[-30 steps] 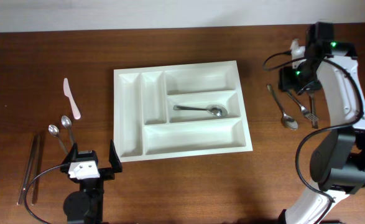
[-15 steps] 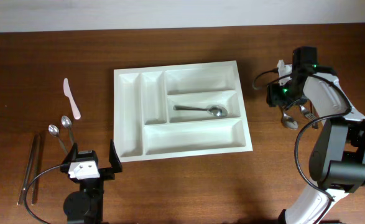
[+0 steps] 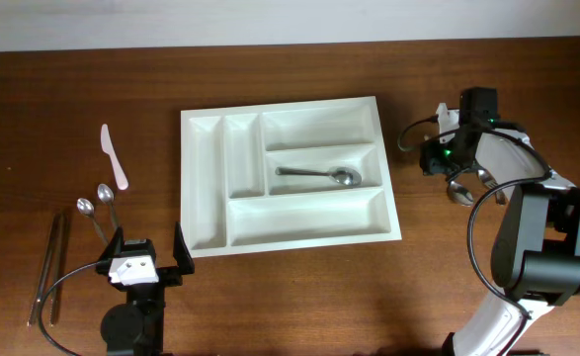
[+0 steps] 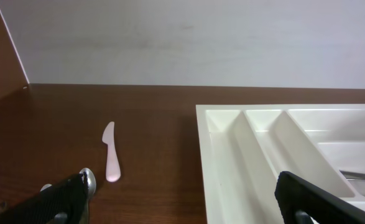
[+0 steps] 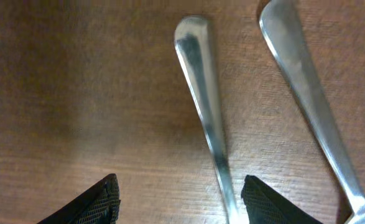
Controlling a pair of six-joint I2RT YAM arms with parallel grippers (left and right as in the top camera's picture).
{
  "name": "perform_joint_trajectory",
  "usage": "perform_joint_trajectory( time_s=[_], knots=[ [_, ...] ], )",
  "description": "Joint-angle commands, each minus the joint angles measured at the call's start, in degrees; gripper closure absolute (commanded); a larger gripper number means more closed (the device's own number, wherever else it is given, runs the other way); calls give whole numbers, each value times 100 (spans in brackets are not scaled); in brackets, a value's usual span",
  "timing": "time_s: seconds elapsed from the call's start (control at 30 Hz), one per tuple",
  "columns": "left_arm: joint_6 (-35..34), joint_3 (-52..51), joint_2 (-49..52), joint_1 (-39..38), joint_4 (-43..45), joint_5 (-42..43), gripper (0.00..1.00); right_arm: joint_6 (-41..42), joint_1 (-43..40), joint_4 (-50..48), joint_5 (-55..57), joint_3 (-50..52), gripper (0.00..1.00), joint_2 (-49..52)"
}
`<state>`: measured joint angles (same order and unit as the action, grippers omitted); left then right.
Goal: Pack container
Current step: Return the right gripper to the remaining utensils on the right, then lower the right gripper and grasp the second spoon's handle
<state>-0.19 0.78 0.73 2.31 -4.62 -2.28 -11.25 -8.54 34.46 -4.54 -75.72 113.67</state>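
The container, a large white cutlery tray, lies mid-table, and a metal spoon rests in its middle long compartment. My right gripper hangs low over the wood to the tray's right. In the right wrist view it is open. A metal handle runs between its fingers, close to the right finger. A second handle lies outside them. My left gripper stands open and empty at the front left, facing the container's near corner.
Left of the tray lie a pale knife, two spoons and a pair of thin metal sticks. A spoon bowl and a fork show beside the right gripper. The table's back edge meets a wall.
My right gripper has swung from the back right toward the tray and down over the cutlery on the table. The left arm has not moved.
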Motion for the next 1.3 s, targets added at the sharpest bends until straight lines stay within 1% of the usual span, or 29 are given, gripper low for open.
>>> perform_joint_trajectory(
  time_s=[0.0,0.27,0.43,0.57,0.8,0.97,1.03,1.2,1.23,1.27],
  knots=[
    [68,-26,-39,-22,-11,63,1,-55,20,-59,225,63,36,188],
    [68,-26,-39,-22,-11,63,1,-50,15,111,223,63,37,540],
    [68,-26,-39,-22,-11,63,1,-26,7,155,225,61,37,560],
    [68,-26,-39,-22,-11,63,1,352,-111,365,374,61,37,560],
    [68,-26,-39,-22,-11,63,1,472,-356,673,372,61,38,560],
    [68,-26,-39,-22,-11,63,1,470,-387,739,369,61,50,560],
    [68,-26,-39,-22,-11,63,1,472,-387,734,358,61,57,560],
    [68,-26,-39,-22,-11,63,1,470,-387,715,323,61,89,560],
    [68,-26,-39,-22,-11,63,1,470,-387,710,326,61,94,560],
    [68,-26,-39,-22,-11,63,1,470,-387,708,326,61,96,560]
  ],
)
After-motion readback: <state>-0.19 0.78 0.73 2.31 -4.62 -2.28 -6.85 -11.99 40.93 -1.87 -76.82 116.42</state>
